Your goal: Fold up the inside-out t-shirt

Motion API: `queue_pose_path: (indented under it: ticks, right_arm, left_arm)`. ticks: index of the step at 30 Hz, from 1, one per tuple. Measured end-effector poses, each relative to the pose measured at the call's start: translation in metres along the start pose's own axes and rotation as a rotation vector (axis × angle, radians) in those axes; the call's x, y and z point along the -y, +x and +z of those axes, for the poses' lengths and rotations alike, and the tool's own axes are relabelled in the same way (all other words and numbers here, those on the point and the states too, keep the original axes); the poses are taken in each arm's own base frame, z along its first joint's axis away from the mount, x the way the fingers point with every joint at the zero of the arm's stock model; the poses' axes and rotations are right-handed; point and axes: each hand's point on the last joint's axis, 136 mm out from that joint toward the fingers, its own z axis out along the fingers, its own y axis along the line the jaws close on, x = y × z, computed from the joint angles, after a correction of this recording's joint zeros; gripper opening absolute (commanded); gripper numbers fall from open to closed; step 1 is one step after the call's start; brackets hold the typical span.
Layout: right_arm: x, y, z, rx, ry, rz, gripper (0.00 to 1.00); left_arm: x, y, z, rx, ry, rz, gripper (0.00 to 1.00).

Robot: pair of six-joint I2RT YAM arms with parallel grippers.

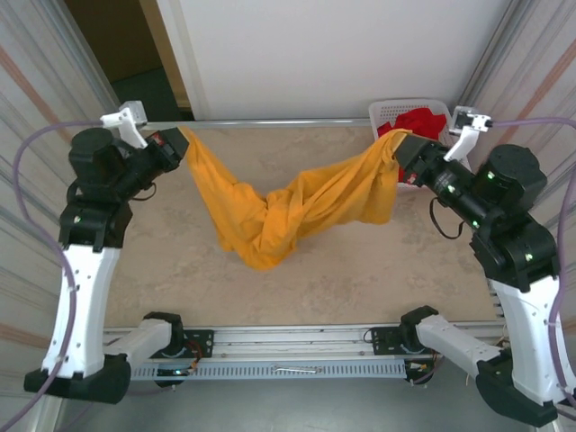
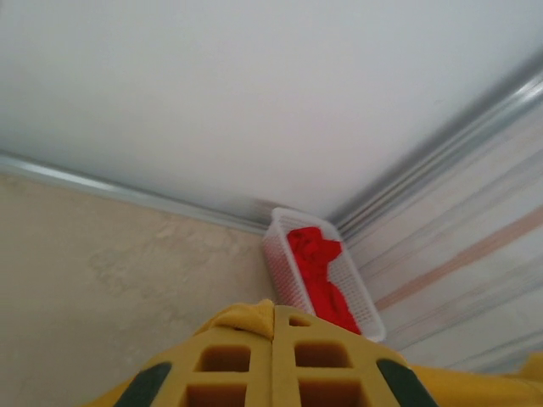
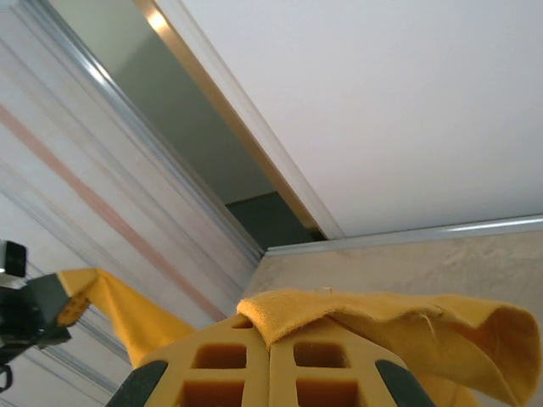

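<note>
The mustard-yellow inside-out t-shirt (image 1: 288,207) hangs in the air between my two arms, stretched across the table and sagging to a twisted bunch in the middle. My left gripper (image 1: 183,137) is shut on its left end at the back left; a fold of yellow cloth (image 2: 242,318) pokes out between the closed fingers. My right gripper (image 1: 396,139) is shut on the right end at the back right, with a cloth edge (image 3: 356,309) draped over its fingers (image 3: 322,356).
A white basket (image 1: 389,112) holding a red garment (image 1: 420,121) stands in the back right corner, just behind my right gripper; it also appears as the basket (image 2: 280,263) in the left wrist view. The beige tabletop (image 1: 315,279) lies under the shirt.
</note>
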Motion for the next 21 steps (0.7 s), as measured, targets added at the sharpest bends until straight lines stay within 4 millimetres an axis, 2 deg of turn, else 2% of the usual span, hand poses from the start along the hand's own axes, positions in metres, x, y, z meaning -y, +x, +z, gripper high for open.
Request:
queue_pose_path:
  ticks: [1,2,4,6,7,8,9,10,11,13,15,17,18,21]
  right_arm:
    - [0.006,0.006,0.012,-0.020,0.013,0.004,0.00]
    - [0.014,0.014,0.027,-0.046,0.032,0.009,0.00]
    - [0.040,0.038,0.066,-0.127,0.095,0.024,0.00]
    - [0.068,0.064,0.105,-0.208,0.169,0.038,0.00]
    - [0.086,0.081,0.128,-0.260,0.211,0.047,0.00]
    - [0.104,0.098,0.148,-0.307,0.251,0.056,0.05]
    - [0.122,0.116,0.166,-0.359,0.294,0.064,0.30]
    - [0.138,0.131,0.181,-0.405,0.332,0.070,0.46]
    - [0.154,0.144,0.194,-0.449,0.372,0.076,0.53]
    - [0.173,0.160,0.211,-0.501,0.418,0.078,0.56]
    - [0.178,0.167,0.209,-0.522,0.435,0.068,0.57]
    - [0.170,0.163,0.197,-0.498,0.417,0.061,0.57]
    - [0.164,0.161,0.185,-0.482,0.404,0.061,0.58]
    - [0.150,0.164,0.143,-0.436,0.377,0.074,0.60]
  left_arm:
    - [-0.022,0.007,0.016,-0.030,-0.044,-0.025,0.40]
    - [-0.040,0.012,0.030,-0.055,-0.077,-0.045,0.46]
    - [-0.089,0.028,0.064,-0.127,-0.160,-0.101,0.57]
    - [-0.140,0.054,0.095,-0.219,-0.248,-0.155,0.62]
    - [-0.162,0.070,0.105,-0.265,-0.286,-0.182,0.63]
    - [-0.177,0.084,0.110,-0.303,-0.314,-0.204,0.64]
    - [-0.188,0.099,0.111,-0.338,-0.336,-0.224,0.66]
    - [-0.193,0.111,0.110,-0.363,-0.346,-0.236,0.67]
    - [-0.194,0.122,0.105,-0.383,-0.350,-0.243,0.69]
    - [-0.182,0.136,0.093,-0.402,-0.335,-0.234,0.72]
    - [-0.151,0.153,0.074,-0.407,-0.280,-0.199,0.75]
    - [-0.115,0.178,0.056,-0.423,-0.202,-0.168,0.75]
    - [-0.094,0.196,0.046,-0.437,-0.151,-0.154,0.75]
    - [-0.065,0.254,0.016,-0.512,-0.091,-0.170,0.76]
